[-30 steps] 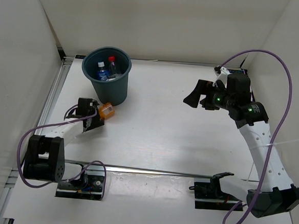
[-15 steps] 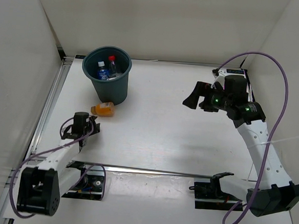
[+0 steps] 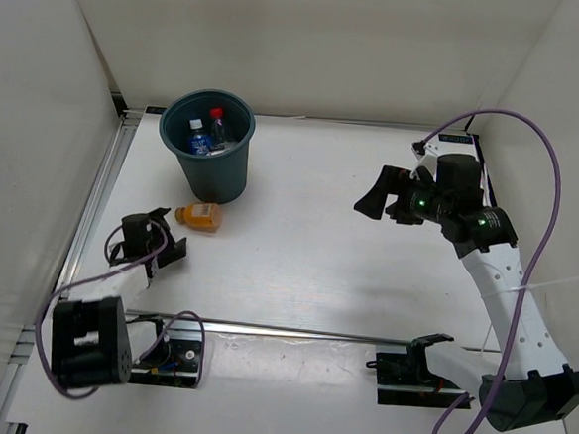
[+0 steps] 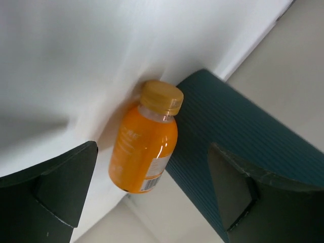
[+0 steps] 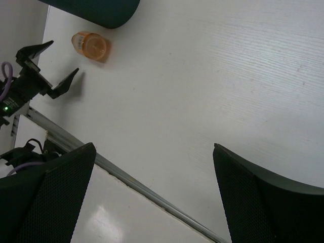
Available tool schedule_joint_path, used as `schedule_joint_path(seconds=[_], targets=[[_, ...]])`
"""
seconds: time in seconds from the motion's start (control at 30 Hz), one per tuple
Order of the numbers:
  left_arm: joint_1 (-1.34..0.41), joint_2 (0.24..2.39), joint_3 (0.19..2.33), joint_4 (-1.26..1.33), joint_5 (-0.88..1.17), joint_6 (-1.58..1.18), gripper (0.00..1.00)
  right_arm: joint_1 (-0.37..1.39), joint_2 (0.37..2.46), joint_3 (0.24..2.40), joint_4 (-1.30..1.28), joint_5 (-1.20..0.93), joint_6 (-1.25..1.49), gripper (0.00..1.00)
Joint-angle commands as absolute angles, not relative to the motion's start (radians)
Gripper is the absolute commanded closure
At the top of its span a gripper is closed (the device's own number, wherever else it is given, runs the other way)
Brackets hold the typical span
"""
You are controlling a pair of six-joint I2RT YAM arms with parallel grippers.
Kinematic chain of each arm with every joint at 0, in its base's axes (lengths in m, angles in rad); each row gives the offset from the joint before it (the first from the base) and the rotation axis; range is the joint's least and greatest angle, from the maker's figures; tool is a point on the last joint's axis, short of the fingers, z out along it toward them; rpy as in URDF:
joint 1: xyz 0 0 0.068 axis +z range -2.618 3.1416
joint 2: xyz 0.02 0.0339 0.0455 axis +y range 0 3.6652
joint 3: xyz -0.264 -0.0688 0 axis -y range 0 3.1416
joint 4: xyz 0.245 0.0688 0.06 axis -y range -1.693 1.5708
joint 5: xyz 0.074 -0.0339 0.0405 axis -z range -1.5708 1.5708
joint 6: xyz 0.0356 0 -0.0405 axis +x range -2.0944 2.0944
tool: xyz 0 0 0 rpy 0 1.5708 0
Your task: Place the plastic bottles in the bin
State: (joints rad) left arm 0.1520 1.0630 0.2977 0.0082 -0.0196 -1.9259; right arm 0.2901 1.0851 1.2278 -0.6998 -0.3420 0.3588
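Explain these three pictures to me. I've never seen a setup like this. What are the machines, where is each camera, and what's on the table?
These are two robot arms bolted at the near edge of a white table. The wide picture looks down from above and behind them. The other two come from cameras on the wrists, so the dark shapes in their lower corners are each arm's own fingers. The left gripper and the right gripper are both open and hold nothing. A short orange plastic bottle lies on its side right beside the base of the dark teal round plastic bin. The left wrist camera looks straight at it. Inside the bin are a clear bottle with a red cap and a clear bottle with a white cap.
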Motion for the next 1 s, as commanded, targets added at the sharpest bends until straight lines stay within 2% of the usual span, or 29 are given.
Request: schedule_joint_path(seconds=[0.0,0.1,0.3,0.6,0.8,0.97], targets=[[0.190,1.199,0.365,0.273,0.196,-1.835,0.00,0.288,1.057,1.212,-0.683,-0.330,0.345,0.00],[0.199,1.303,0.423,0.375,0.274,-1.787,0.00,0.288,1.057,1.203,-0.683,-0.316,0.336,0.00],[0.199,1.370,0.468,0.431,0.328,-1.714,0.00,0.288,1.057,1.203,-0.683,-0.295,0.327,0.00],[0.210,1.379,0.472,0.310,0.348,-1.579,0.00,0.288,1.075,1.203,-0.683,-0.285,0.318,0.00],[0.233,1.473,0.583,0.177,0.430,-1.405,0.00,0.288,1.084,1.203,-0.683,-0.285,0.318,0.00],[0.233,1.528,0.607,0.176,0.430,-1.393,0.00,0.288,1.085,1.203,-0.683,-0.285,0.318,0.00]])
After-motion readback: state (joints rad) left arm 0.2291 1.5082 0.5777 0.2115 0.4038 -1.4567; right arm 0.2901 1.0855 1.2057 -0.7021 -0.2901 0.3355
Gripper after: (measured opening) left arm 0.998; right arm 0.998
